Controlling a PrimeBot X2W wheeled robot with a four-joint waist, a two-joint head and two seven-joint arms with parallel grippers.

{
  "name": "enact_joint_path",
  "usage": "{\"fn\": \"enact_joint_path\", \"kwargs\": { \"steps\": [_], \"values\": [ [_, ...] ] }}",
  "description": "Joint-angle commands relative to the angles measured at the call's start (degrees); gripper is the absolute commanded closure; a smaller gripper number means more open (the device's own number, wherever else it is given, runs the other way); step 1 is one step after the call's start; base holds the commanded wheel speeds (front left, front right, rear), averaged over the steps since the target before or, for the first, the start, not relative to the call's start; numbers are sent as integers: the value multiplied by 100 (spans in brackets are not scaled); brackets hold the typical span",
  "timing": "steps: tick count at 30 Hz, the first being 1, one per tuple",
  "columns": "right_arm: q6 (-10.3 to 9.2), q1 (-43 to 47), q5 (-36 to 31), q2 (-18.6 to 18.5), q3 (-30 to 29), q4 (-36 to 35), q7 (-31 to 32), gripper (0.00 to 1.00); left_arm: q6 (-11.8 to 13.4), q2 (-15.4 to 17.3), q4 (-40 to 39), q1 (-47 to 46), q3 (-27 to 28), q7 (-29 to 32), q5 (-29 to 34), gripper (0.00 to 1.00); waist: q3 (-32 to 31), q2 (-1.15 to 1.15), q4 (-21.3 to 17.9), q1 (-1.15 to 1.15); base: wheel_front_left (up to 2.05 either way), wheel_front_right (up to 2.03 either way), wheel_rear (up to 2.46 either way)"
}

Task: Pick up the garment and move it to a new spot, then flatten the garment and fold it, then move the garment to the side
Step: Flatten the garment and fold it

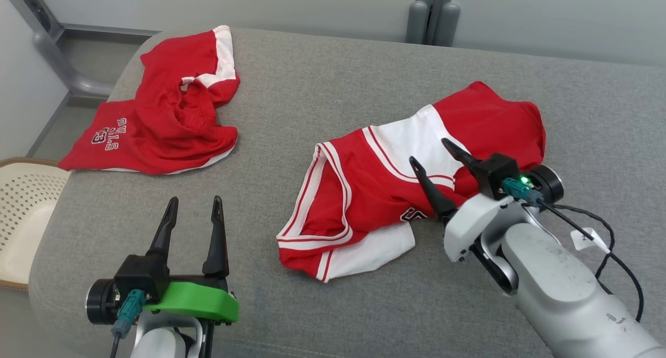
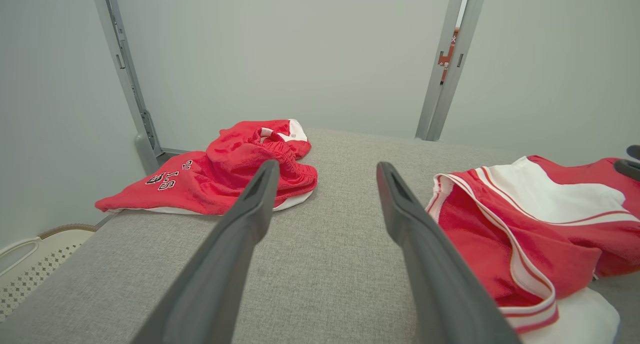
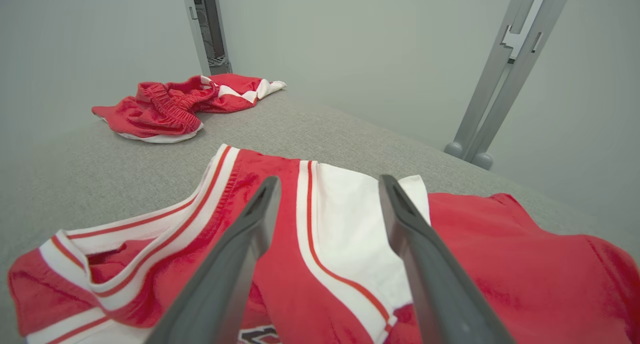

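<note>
Plainly "LS" reads on the far shorts (image 1: 156, 126); both jaws gape wide, empty.

Jersey (image 1: 364, 191) right of centre on padded surface (image 1: 333, 87), shorts (image 1: 156, 129) at far left, basket (image 1: 23, 207) beyond left edge

Background: grey fabric surface (image 1: 333, 77).
Crumpled red shorts (image 1: 161, 124) lie at its far left corner; cream perforated basket (image 1: 23, 212) just off the left edge; grey metal posts (image 1: 432, 14) stand behind.

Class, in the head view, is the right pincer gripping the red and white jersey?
No, the right pincer stands open over the jersey, its fingers spread apart and clamping no cloth.
</note>
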Motion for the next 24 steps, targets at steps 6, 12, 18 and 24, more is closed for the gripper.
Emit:
{"fn": "enact_joint_path", "kwargs": {
  "steps": [6, 12, 18, 24],
  "values": [
    [-9, 684, -272, -310, -259, -349, -18, 0, -17, 8, -53, 53, 21, -5, 21, 0, 2, 0, -150, 0, 0, 0, 0],
    [-9, 1015, -333, -544, -133, -448, 92, 0, 5, 8, -89, 18, -35, -5, -36, 0, 97, 0, -152, 0, 0, 0, 0],
    [-9, 954, -334, -612, -86, -225, 351, 100, 55, 8, -101, -57, -108, -5, -77, 0, 196, 0, -105, 0, 0, 0, 0],
    [-9, 882, -248, -631, -126, -232, 196, 100, 79, 8, -51, -13, -59, -5, -40, 0, 129, 0, -221, 0, 0, 0, 0]
  ]
}}
